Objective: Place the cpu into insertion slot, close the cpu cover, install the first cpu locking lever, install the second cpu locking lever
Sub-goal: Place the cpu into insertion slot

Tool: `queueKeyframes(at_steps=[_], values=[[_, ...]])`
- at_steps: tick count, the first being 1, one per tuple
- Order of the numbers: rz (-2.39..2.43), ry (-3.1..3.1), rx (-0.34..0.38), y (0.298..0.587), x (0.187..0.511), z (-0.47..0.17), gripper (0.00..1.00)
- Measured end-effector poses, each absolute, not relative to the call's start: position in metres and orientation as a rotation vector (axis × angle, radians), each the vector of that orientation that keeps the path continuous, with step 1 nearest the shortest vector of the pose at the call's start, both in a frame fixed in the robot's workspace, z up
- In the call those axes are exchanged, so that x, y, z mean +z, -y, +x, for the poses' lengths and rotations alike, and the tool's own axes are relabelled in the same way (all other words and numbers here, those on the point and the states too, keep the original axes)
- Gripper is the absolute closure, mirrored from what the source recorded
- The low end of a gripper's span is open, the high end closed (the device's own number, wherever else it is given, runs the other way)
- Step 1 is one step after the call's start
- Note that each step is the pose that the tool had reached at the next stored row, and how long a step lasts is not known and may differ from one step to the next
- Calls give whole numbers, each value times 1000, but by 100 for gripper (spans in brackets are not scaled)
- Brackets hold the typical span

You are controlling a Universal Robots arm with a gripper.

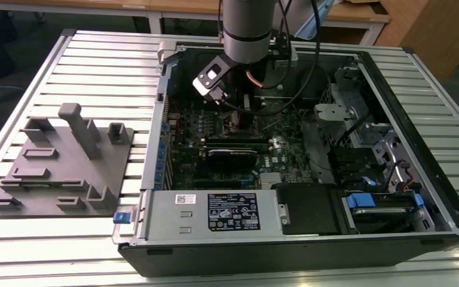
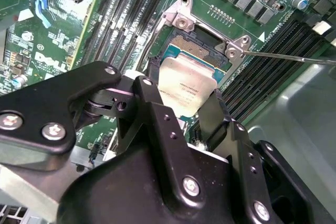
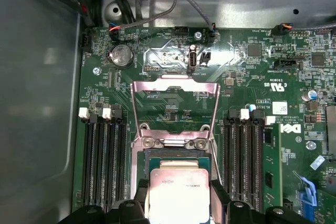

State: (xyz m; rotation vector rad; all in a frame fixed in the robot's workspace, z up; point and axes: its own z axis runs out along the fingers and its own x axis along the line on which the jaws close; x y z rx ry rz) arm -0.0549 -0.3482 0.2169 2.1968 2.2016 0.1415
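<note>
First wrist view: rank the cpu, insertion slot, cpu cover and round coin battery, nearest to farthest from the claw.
1. cpu: gripped in the claw.
2. insertion slot: right by the cpu, partly hidden by it.
3. cpu cover: hinged open beyond the slot.
4. coin battery: past the cover, toward the case wall.

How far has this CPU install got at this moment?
Nothing is finished yet. In hand: the gripper clamps the cpu just over the insertion slot, apparently not seated. Left: the cpu cover stands flipped open and a thin lever rod sticks out unlatched, so seating, cover and both levers are undone.
</note>
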Motion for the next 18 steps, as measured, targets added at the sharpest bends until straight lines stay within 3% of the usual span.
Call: queueKeyframes(at_steps=[18], values=[[2197, -2202, 142, 345, 212, -55, 46]])
